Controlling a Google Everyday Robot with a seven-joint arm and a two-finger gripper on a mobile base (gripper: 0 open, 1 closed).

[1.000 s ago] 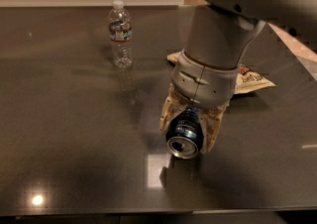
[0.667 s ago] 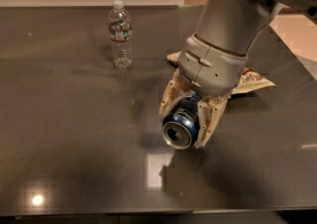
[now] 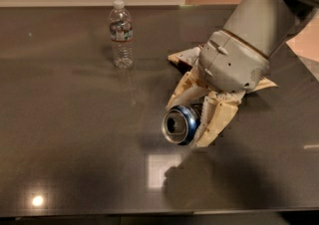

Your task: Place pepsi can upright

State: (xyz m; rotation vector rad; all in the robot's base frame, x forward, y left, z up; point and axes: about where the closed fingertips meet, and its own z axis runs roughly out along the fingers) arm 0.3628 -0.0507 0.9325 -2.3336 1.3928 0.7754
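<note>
Dark tabletop [image 3: 70, 129] | gripper [image 3: 193, 128] at centre-right, jaws closed around pepsi can [image 3: 179, 124] | can apparently off the surface, lying sideways, silver end facing near | grasp done; turning upright, setting down, release remain

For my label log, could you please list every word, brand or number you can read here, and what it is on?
No text is legible.
water bottle: its label has print, too blurred to read.
pepsi can: gripped in the claw right of centre; its silver end faces the camera and no brand shows.
packet behind the claw: no readable print.
</note>
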